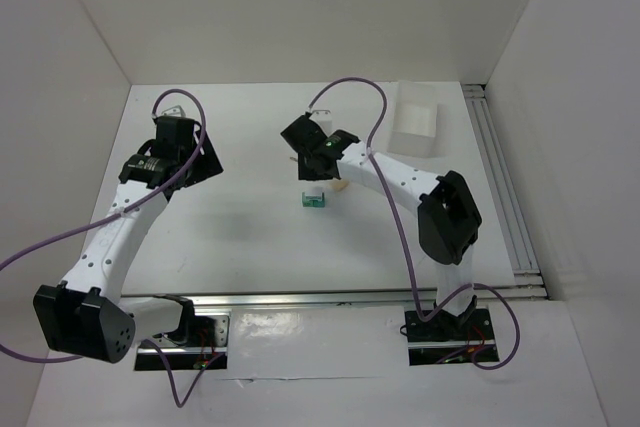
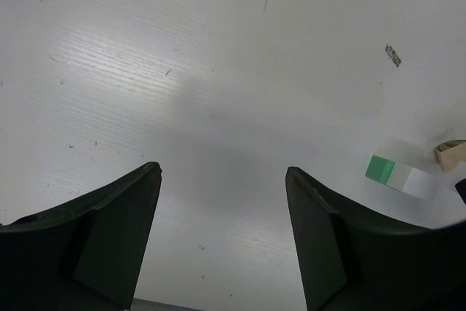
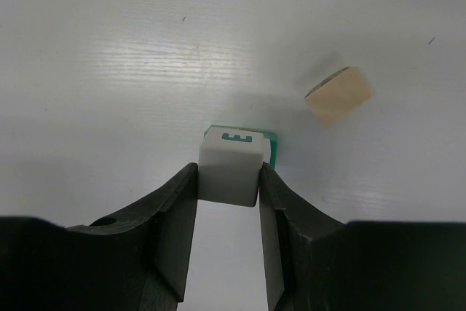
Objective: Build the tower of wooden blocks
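Note:
My right gripper point(image 3: 227, 180) is shut on a white cube point(image 3: 229, 169) with a teal letter E on its top face. The cube is directly over a teal-green cube point(image 3: 271, 147) on the table and is still held in the air, not yet set down. A pale tan rounded piece point(image 3: 338, 95) lies on the table just beyond to the right, apart from the cubes. From above, the cubes are mid-table with the tan piece point(image 1: 340, 185) beside it. My left gripper point(image 2: 222, 180) hangs open over bare table at the left point(image 1: 200, 159), holding nothing. The green cube point(image 2: 379, 169) shows far to its right.
A clear rectangular plastic tray point(image 1: 415, 117) stands at the back right. An aluminium rail point(image 1: 500, 187) runs along the table's right edge and another along the near edge by the arm bases. White walls enclose the table on three sides.

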`<state>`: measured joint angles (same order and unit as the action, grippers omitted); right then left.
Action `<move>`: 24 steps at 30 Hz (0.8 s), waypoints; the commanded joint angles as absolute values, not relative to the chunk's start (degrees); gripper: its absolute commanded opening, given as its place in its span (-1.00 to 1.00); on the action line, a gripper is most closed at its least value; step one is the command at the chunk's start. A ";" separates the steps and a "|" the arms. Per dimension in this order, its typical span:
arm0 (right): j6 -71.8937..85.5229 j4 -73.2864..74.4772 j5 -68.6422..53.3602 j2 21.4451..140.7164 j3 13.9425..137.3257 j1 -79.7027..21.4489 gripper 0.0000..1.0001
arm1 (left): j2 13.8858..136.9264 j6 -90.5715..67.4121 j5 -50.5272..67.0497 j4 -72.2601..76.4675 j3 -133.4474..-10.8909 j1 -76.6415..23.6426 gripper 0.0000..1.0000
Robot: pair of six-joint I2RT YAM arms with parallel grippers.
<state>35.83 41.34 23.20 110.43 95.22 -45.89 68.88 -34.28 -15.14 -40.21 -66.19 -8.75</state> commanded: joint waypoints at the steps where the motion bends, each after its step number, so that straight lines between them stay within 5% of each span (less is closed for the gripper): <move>1: 38.32 41.21 24.87 110.13 94.92 -46.75 -0.38 | 68.38 -33.66 -14.51 -39.02 -66.18 -8.44 0.64; 24: 40.87 40.43 24.96 109.69 91.67 -48.33 -0.38 | 67.85 -33.66 -14.50 -39.02 -65.65 -8.44 0.64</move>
